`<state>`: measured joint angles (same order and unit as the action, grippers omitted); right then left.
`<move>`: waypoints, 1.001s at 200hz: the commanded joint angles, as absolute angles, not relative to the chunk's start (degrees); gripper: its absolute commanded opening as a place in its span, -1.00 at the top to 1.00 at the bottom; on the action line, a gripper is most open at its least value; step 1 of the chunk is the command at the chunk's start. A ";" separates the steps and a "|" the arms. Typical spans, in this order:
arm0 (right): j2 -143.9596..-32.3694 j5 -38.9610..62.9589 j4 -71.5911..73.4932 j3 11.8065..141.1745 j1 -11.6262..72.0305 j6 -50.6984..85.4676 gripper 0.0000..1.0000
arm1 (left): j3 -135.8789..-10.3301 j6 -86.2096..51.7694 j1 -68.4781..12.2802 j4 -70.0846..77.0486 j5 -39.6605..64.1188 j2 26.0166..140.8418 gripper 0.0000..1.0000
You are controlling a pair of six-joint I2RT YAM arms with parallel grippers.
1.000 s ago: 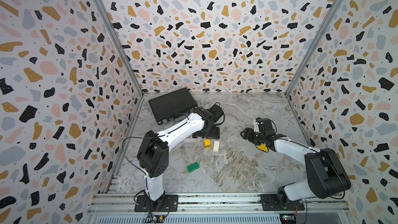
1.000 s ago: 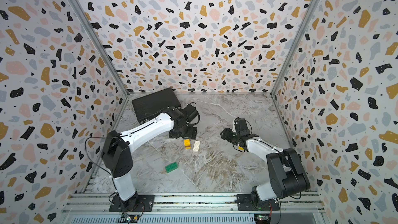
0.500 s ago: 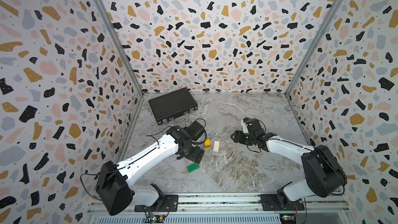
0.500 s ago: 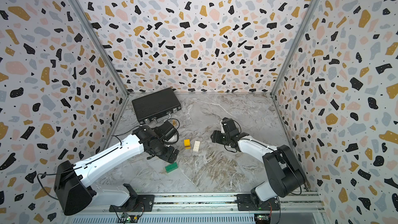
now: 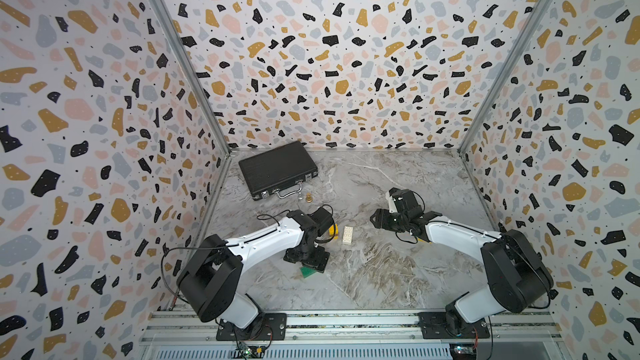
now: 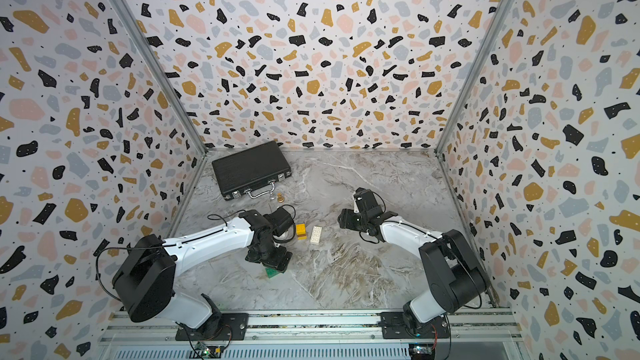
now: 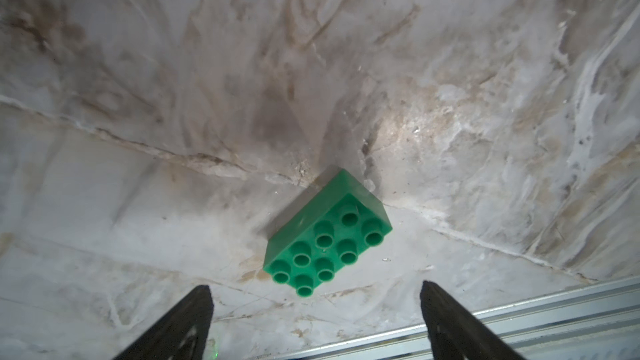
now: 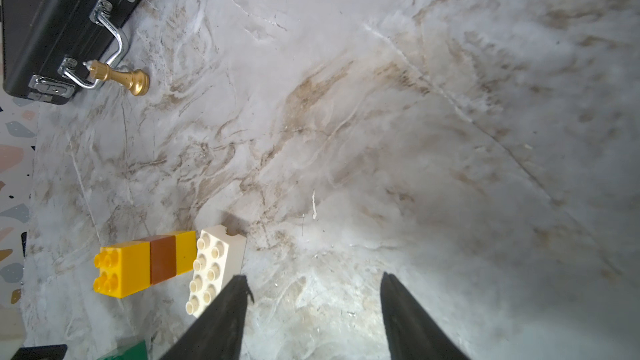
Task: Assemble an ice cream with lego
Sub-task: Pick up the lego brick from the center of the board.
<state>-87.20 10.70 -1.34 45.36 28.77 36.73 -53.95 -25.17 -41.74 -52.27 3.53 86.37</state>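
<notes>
Since a second ago, when the left arm reached far back toward the black briefcase (image 5: 278, 167) at 11 o'clock on the counter (image 5: 381, 278), it has swung back toward the front. Now the left end effector (image 7: 315, 287) hangs right over the green brick (image 7: 327, 237). The brick lies flat, bumps up, at about 7 o'clock. The two fingers (image 7: 180, 323) are spread wide and hold nothing. The brick is not touched yet.

The right arm has moved too. It has slid in from the 3 o'clock side toward the middle. The right end effector (image 8: 314, 277) is also spread apart and empty. The fingers are well clear of the white brick (image 8: 216, 268).

The white brick lies in the middle of the counter. Just at its 9 o'clock side stands the stick (image 8: 149, 263). It is yellow, brown, yellow, already stuck together and standing upright. A small gold piece (image 8: 119, 77) lies by the briefcase handle.

I think this means the stick is done but the ice cream is not built. Green and white are loose. The left arm looks ready to go down and pinch the green brick. I cannot find the round yellow top.
</notes>
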 commanded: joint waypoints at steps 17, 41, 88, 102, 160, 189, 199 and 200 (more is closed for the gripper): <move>-87.70 10.12 -0.79 45.53 28.74 35.86 -0.30 | -50.35 -29.67 -41.40 -44.79 7.09 86.51 -0.87; -88.16 9.94 -1.23 45.99 28.74 35.77 -0.30 | -49.01 -30.93 -41.40 -42.33 7.25 87.72 -0.84; -88.33 9.24 -1.76 46.17 28.74 35.95 -0.29 | -47.29 -32.73 -41.55 -41.74 8.93 87.03 -0.63; -88.48 9.03 -1.93 46.31 28.78 36.11 -0.29 | -47.09 -33.50 -42.11 -42.04 9.74 86.94 -0.51; -88.77 8.88 -1.93 46.66 28.65 36.12 -0.29 | -48.86 -35.00 -45.82 -45.27 7.07 86.99 -0.12; -88.86 8.88 -1.93 46.74 28.66 36.12 -0.28 | -49.39 -34.94 -45.95 -46.55 5.10 87.13 -0.01; -88.93 8.91 -1.93 46.82 28.65 36.12 -0.28 | -49.64 -35.06 -46.03 -46.56 4.76 87.15 0.05; -88.94 8.89 -1.93 46.83 28.65 36.12 -0.28 | -49.60 -35.07 -46.00 -46.53 4.71 87.17 0.06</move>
<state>-88.88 9.52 -1.32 45.39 28.77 36.56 -47.86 -34.35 -45.78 -44.21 7.03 87.44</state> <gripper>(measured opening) 0.641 0.498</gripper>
